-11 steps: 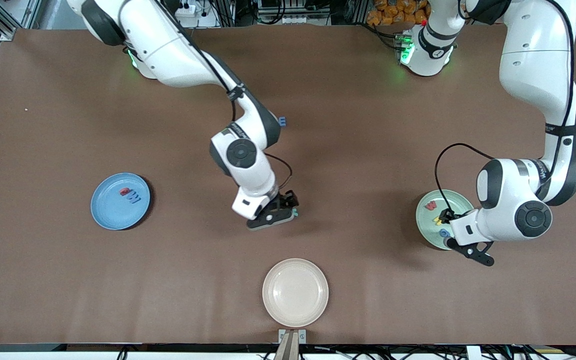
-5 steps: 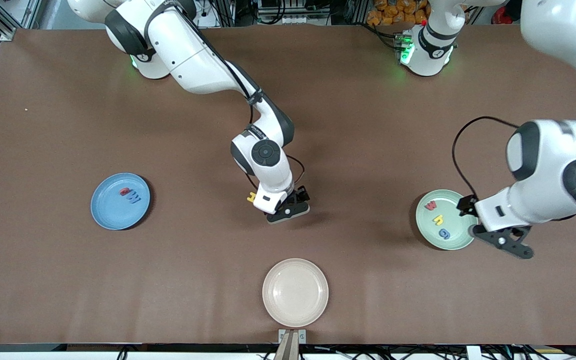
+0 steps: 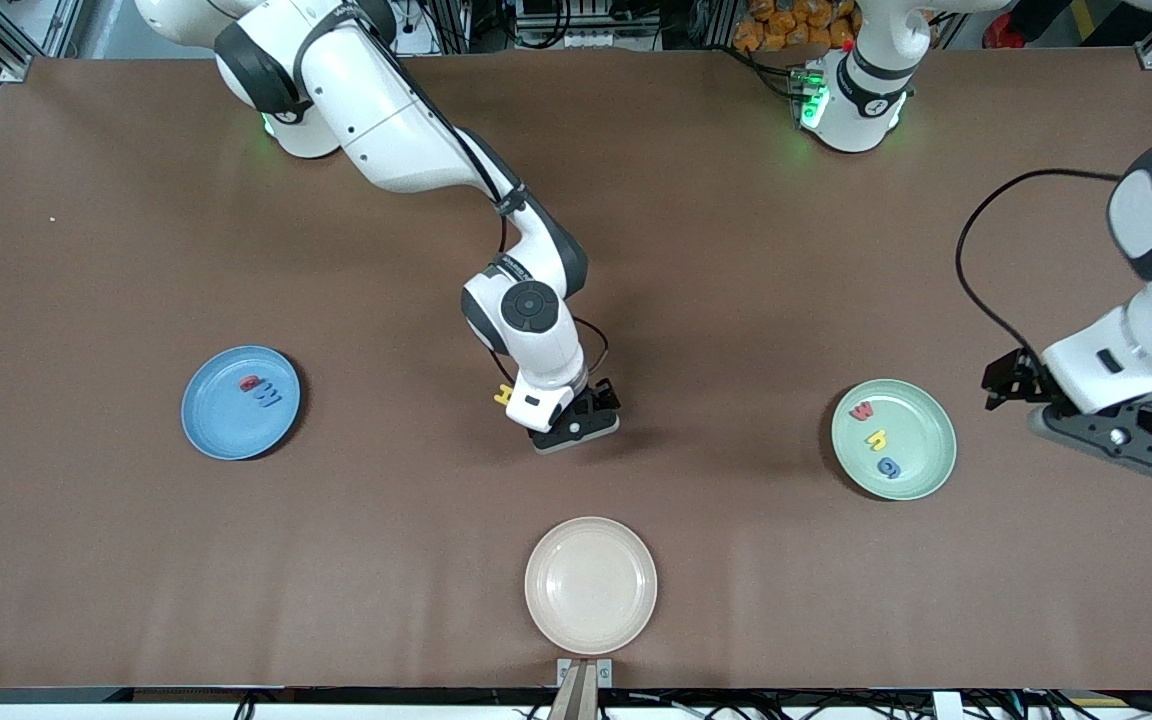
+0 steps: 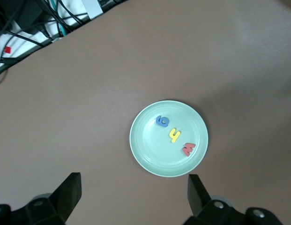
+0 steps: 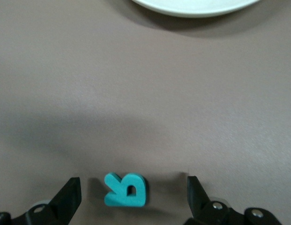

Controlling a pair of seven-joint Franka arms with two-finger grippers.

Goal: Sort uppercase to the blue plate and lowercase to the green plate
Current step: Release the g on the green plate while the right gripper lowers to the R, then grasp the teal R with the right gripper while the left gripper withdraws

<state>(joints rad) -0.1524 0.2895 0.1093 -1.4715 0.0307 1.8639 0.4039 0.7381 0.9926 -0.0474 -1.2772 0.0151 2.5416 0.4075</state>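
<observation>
High front camera, wrist cameras looking down, green plate [image 3: 894, 439] shared

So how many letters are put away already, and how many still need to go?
Five are away: two on the blue plate, three on the green plate. The right gripper is open over the teal R, about to grab it. A yellow letter beside it lies on the table. The left gripper waits, open.

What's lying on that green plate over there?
Three little foam letters on the green plate: a red w, a yellow h and a blue g. Nothing covers them; the left pincer hangs open above.
</observation>
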